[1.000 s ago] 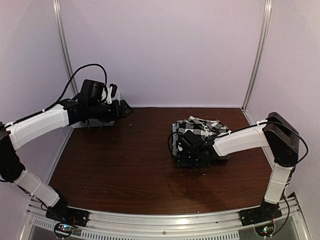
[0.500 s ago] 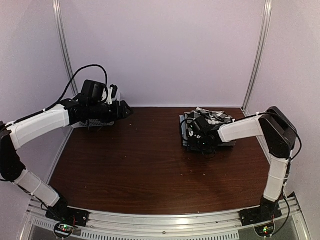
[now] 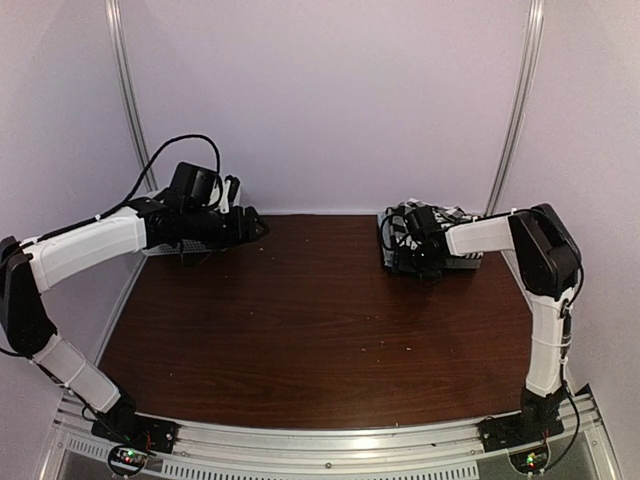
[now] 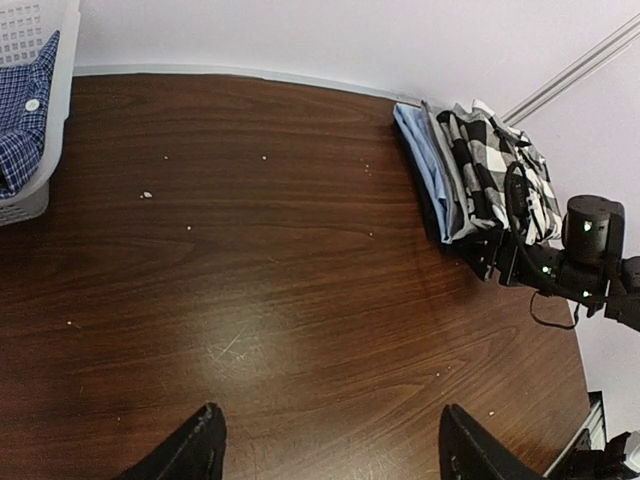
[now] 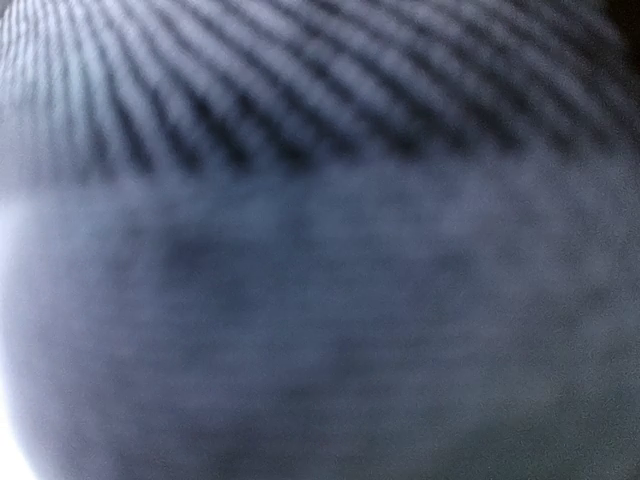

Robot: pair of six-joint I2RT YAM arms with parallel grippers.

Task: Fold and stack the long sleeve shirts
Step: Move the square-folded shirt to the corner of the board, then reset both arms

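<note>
The top camera is sitting high behind the bases (image 3: pixel 135 432), looking down over the whole table (image 3: pixel 300 330), well back from the stack (image 3: pixel 452 213). The left wrist camera is facing the stack (image 4: pixel 480 170) from across the table, sharing both with the top view. The right wrist camera is sitting against cloth (image 5: pixel 320 300), blurring.

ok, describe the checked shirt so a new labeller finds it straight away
Go to the table's far right corner, by the metal post, where a folded stack sits. The checked shirt is the layer with bold black-and-white squares; the others showing are plain light blue and grey.
</note>
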